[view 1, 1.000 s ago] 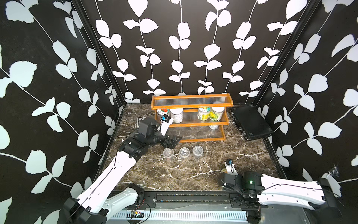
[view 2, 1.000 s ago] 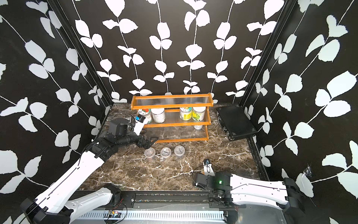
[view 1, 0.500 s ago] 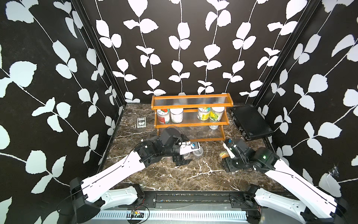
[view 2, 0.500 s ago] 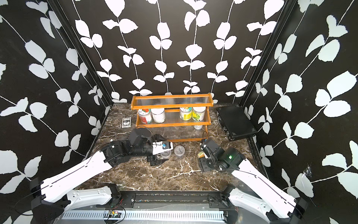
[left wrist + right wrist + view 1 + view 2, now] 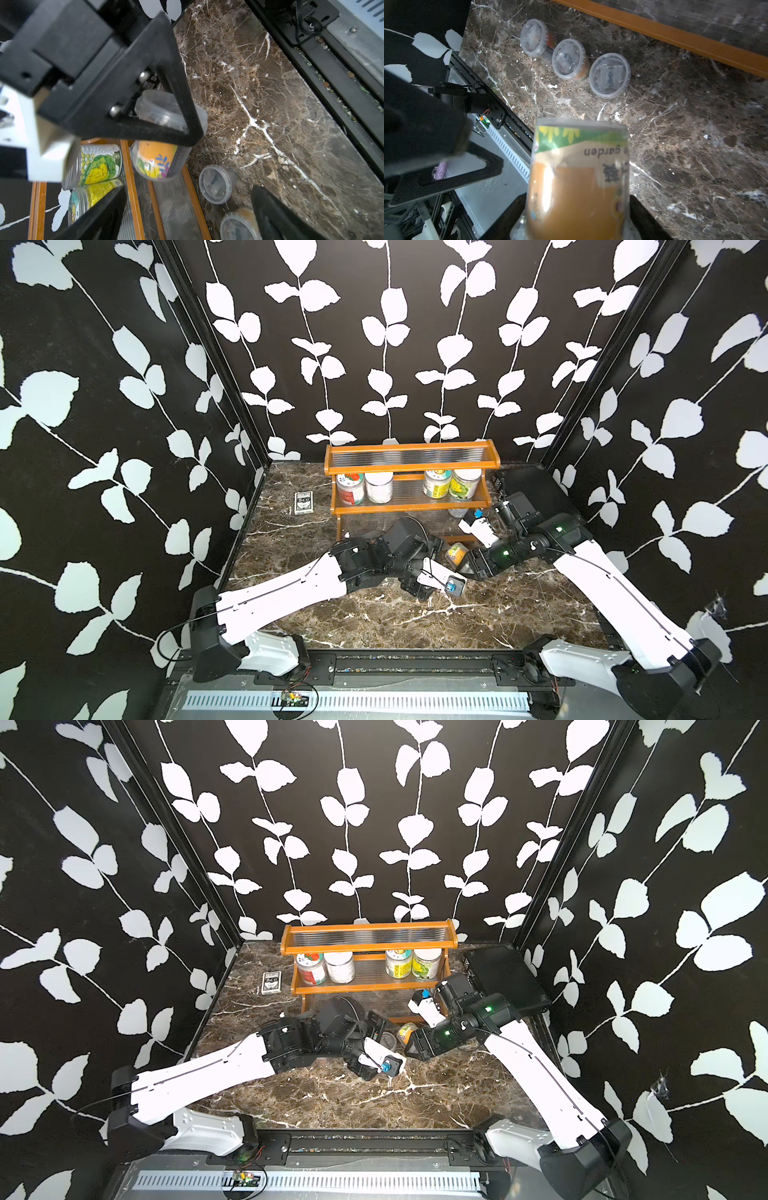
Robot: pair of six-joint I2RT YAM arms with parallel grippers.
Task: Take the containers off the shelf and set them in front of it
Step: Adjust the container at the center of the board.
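The shelf (image 5: 411, 466) stands at the back of the marble surface (image 5: 415, 626) with three tiers. Four jars sit on its middle tier in two pairs: one with a red-patterned lid (image 5: 351, 488) beside a white-lidded one (image 5: 379, 487) on the left, and two with yellow-green labels (image 5: 436, 484) (image 5: 464, 485) on the right. One more clear cup (image 5: 457, 512) shows faintly on the lowest tier, below the right-hand pair.

A fifth jar, the orange-labelled jar (image 5: 456, 552), is off the shelf. The right hand (image 5: 577, 212) grips it by the sides, tilted, just in front of the shelf's right end. It does not touch the surface.

Three small clear cups (image 5: 533, 39) (image 5: 569, 59) (image 5: 609, 74) stand in a close row on the surface in front of the shelf. The left hand (image 5: 189, 189) hangs over that row with its jaws spread wide and nothing between them.

One dark card box (image 5: 303, 503) lies left of the shelf, and one flat black case (image 5: 505, 977) lies to its right.
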